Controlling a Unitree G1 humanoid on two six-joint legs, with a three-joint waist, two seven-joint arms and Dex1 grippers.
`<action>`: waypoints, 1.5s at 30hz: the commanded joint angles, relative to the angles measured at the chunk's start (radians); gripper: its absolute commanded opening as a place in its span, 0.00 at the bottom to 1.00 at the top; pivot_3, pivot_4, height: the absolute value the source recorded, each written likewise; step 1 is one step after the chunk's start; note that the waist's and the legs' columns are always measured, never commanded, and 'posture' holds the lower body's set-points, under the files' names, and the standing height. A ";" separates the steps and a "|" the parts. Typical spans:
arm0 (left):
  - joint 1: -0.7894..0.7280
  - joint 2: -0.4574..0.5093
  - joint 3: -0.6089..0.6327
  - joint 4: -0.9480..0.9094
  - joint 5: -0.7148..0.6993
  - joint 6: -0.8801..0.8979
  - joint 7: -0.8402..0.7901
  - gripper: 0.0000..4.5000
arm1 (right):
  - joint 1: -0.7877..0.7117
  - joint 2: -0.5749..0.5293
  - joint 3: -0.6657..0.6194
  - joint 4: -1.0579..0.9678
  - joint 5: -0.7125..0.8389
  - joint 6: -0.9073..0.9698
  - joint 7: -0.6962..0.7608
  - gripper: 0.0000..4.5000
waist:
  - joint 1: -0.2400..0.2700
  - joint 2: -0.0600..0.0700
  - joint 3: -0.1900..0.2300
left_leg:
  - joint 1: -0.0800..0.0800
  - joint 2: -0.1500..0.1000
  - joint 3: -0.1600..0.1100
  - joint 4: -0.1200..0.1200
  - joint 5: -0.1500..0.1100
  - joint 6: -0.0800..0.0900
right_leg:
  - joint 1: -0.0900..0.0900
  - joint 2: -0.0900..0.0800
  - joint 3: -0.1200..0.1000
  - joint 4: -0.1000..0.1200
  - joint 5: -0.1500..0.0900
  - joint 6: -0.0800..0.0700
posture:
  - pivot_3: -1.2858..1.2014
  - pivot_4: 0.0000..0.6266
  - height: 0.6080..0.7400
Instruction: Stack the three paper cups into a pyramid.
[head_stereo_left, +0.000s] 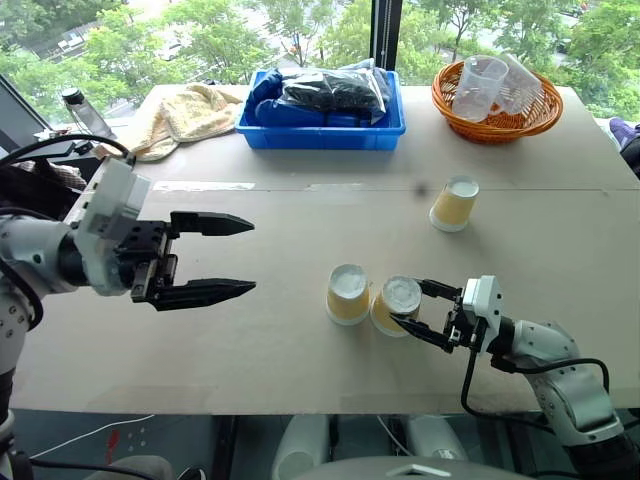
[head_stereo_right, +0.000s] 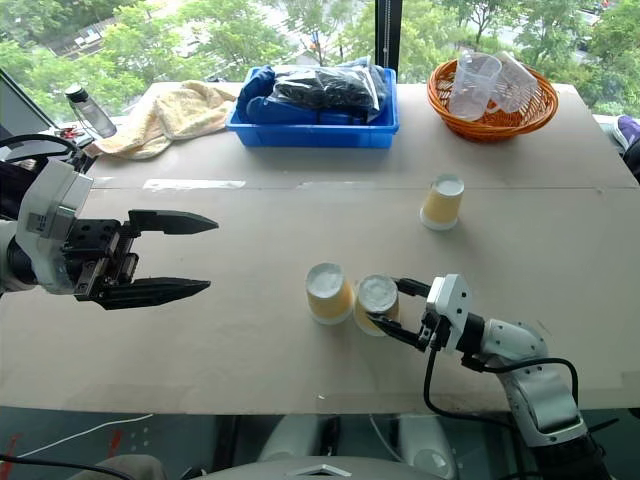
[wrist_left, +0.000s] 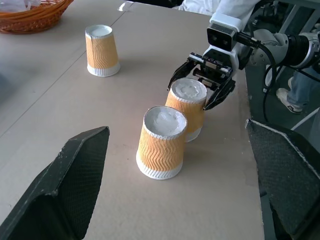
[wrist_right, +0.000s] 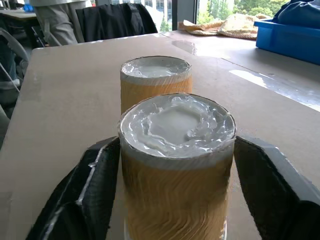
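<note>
I have two small tapered paper cups with tan-yellow ribbed sides and white bases standing upside down just beside each other near the front of the brown board table (head_stereo_left: 250, 370): the left base cup (head_stereo_left: 347, 293) and the right base cup (head_stereo_left: 395, 304). The third tan-yellow paper cup (head_stereo_left: 454, 203) stands inverted well apart, further back toward the orange wicker basket (head_stereo_left: 497, 122).

My right gripper (head_stereo_left: 412, 310) brackets the right base cup; in the right wrist view small gaps show on both sides, so I judge the jaws slightly parted and not squeezing. My left gripper (head_stereo_left: 232, 257) hovers wide open and empty, well to the left of the cups.

These cups look very light and thin-walled, so a hard pinch would crush them and a nudge would slide them. I would take the third cup gently across its ribbed mid-wall, where the texture offers grip, not at the rim.
</note>
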 joint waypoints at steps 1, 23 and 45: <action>0.001 0.002 0.038 -0.003 0.003 -0.016 -0.003 1.00 | -0.002 -0.012 -0.033 -0.018 0.023 -0.009 0.007 0.99 | -0.001 0.000 0.000 | 0.000 0.000 0.000 0.000 0.000 0.000 | 0.000 0.000 0.000 0.000 0.000 0.000 | 0.52 0.24 1.00; -0.106 -0.035 0.026 0.055 0.006 0.003 0.150 1.00 | -0.487 0.054 -0.257 0.345 -0.054 0.119 -0.452 0.99 | -0.012 -0.002 0.004 | -0.004 -0.001 0.002 0.002 0.002 -0.003 | -0.005 0.000 0.002 0.003 0.000 0.000 | 0.52 0.24 1.00; -0.082 -0.054 0.043 0.034 0.014 -0.022 0.188 1.00 | -0.646 0.137 -0.246 0.651 -0.090 0.056 -0.365 0.99 | -0.027 -0.002 0.005 | -0.005 0.000 0.002 0.001 0.002 -0.003 | -0.006 0.000 0.002 0.003 0.000 0.000 | 0.52 0.24 1.00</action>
